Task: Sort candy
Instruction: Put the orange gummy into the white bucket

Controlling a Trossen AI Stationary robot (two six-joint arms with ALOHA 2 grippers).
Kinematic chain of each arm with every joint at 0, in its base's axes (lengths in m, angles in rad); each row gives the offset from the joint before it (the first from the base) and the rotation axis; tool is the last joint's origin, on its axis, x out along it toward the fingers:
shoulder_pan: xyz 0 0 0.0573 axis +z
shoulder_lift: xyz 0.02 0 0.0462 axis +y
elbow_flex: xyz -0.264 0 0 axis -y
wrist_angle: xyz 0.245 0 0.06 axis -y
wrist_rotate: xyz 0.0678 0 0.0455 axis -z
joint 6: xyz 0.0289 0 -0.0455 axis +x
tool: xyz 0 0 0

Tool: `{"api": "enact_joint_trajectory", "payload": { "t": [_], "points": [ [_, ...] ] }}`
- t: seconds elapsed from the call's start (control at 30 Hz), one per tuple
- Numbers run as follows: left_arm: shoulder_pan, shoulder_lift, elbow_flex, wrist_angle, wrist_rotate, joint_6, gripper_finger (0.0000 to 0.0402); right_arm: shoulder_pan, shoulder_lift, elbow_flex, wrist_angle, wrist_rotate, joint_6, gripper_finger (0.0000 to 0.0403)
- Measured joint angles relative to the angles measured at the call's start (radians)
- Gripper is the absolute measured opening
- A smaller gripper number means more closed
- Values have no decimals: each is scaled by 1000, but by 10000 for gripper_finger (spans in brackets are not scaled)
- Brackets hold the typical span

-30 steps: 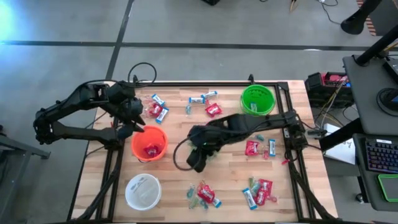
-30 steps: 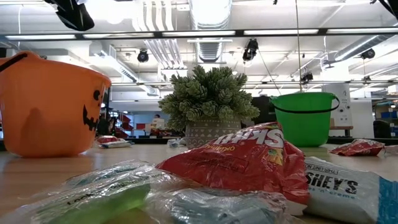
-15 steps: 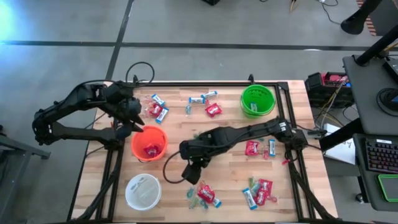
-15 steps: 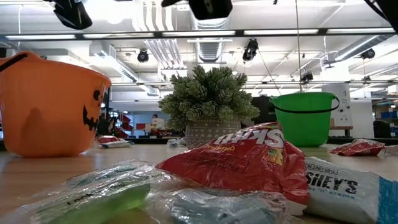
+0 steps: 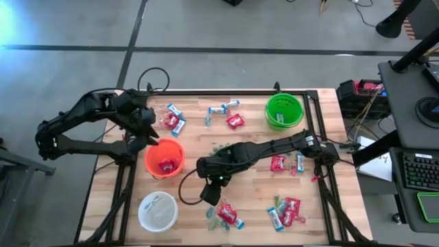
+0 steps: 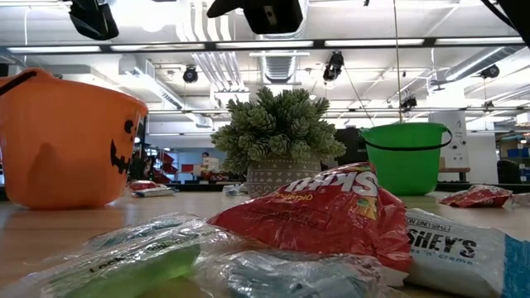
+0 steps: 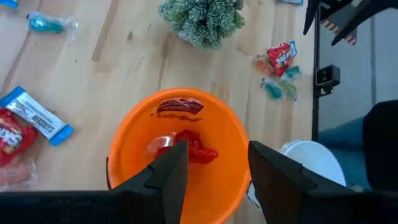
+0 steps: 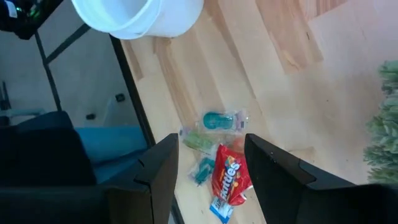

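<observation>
Candy lies scattered on the wooden table. One cluster near the front edge holds a red packet (image 8: 229, 174), a teal piece (image 8: 217, 120) and a green piece (image 8: 198, 142), also seen from above (image 5: 223, 214). My right gripper (image 8: 208, 165) hangs open above this cluster, touching nothing, a little toward the far side of it (image 5: 211, 192). My left gripper (image 7: 214, 171) stands open and empty over the orange bowl (image 5: 164, 158), which holds red candy (image 7: 186, 146).
A white bowl (image 5: 157, 210) stands at the front left and a green bowl (image 5: 284, 110) at the back right. A spiky green plant (image 7: 202, 18) stands mid-table. More candy lies at the back left (image 5: 171, 120), back middle (image 5: 226, 110), right (image 5: 278, 163) and front right (image 5: 285, 211).
My right gripper has stretched out toward the table's near edge and sunk, coming over the candy cluster by the front edge. It has stayed open. The candy has not moved.
</observation>
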Motion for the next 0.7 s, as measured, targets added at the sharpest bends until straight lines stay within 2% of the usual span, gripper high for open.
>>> {"api": "enact_joint_trajectory", "payload": {
  "t": [0.3, 0.7],
  "points": [
    [0, -2, 0, 0, -2, -29, 150, 15, -1, -59, 10, 56, 64, 176],
    [0, -17, 0, -12, -3, 60, 150, 32, -3, -75, 18, 175, 264, 176]
  ]
}}
